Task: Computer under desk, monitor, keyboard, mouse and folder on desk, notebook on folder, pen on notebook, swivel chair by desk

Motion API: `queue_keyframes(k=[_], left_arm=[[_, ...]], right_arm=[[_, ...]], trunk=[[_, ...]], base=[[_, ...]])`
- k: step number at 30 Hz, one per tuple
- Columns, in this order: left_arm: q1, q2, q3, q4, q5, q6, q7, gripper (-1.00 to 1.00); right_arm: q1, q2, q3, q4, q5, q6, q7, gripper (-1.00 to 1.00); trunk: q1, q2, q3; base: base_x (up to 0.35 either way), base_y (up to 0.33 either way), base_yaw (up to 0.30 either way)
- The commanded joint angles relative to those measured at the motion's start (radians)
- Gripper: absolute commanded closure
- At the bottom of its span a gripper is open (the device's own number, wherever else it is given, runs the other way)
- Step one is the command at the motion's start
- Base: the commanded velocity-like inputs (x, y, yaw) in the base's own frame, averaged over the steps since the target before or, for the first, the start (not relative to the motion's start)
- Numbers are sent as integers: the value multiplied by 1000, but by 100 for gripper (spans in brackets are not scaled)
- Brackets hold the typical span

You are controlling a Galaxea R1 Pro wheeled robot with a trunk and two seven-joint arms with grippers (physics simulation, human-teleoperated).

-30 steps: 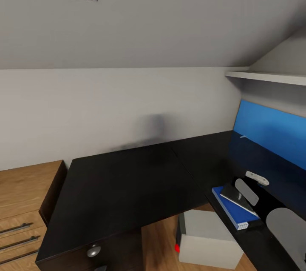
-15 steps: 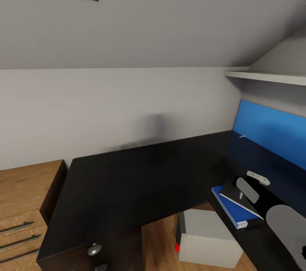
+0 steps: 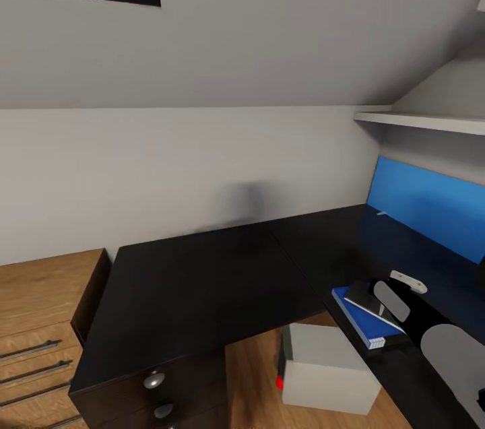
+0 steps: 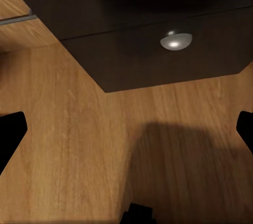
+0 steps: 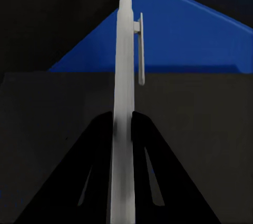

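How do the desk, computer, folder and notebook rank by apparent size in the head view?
1. The desk, by far the largest.
2. The computer under it.
3. The folder on the desk.
4. The notebook on the folder, smallest; the right arm partly hides both, so their gap is unsure.

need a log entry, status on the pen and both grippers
Right gripper shut on pen, over notebook on folder. Left gripper open, above floor by desk drawers. Nothing in the way.
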Motion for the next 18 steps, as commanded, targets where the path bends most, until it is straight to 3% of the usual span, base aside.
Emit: queue_keyframes(k=[1,18], left_arm=[[0,2,-8,-2,11,-4,7,-100],[0,2,-8,-3,10,-6,7,-100]], right_arm=[[-1,-1,8,-2,-6,3,-8,100],[-1,0,9,-4,-5,3,-8,100]], trunk=[[0,-1,-1],[0,-1,-1]], base=[[-3,0,0],[-40,0,0]])
